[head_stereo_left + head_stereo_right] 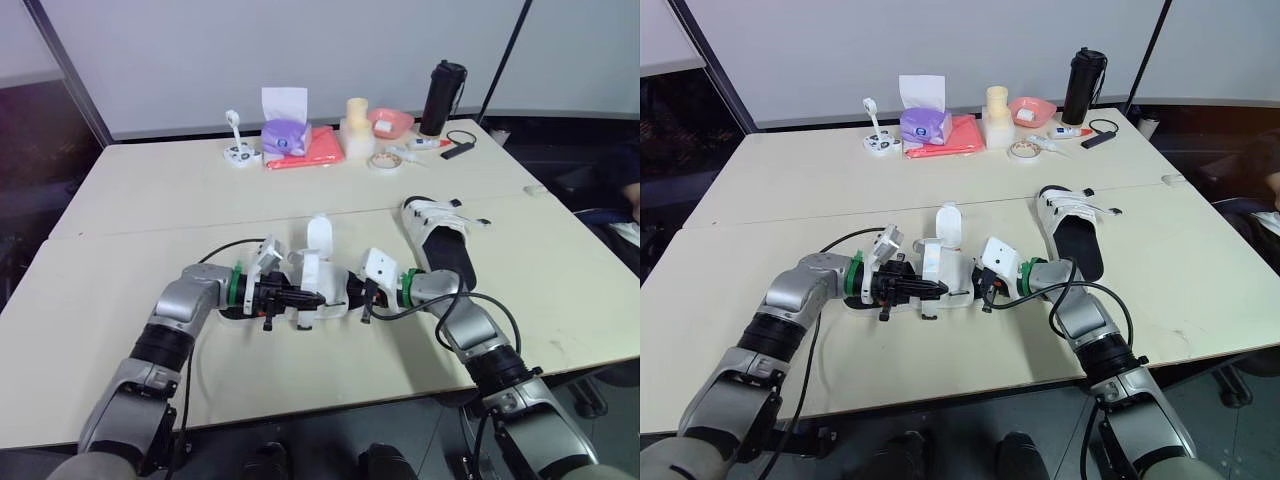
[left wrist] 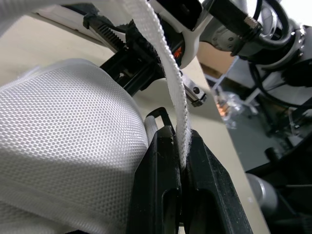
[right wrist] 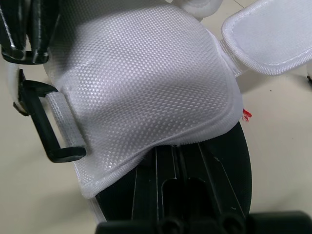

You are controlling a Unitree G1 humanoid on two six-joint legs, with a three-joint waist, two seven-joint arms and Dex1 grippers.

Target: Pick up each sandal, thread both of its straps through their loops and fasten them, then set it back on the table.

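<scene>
One sandal [image 1: 312, 290], with a white mesh upper and a black sole, lies between my two grippers near the table's front. My left gripper [image 1: 298, 297] is shut on its narrow white strap [image 2: 165, 73], which runs up from the fingertips. In the right wrist view the mesh upper [image 3: 141, 83] carries a black loop [image 3: 44, 131] at its side, and a padded strap flap [image 3: 268, 44] stands open. My right gripper [image 1: 368, 300] is at the other end of the sandal, shut at the rear edge of its mesh upper. A second sandal [image 1: 440, 238] lies flat to the right.
At the back of the table [image 1: 150, 200] stand a purple tissue box [image 1: 285, 135], a red cloth [image 1: 318, 150], a pale yellow container [image 1: 356, 125], a pink bowl [image 1: 390, 122], a tape roll [image 1: 383, 161] and a black bottle [image 1: 441, 97]. Cables trail from both wrists.
</scene>
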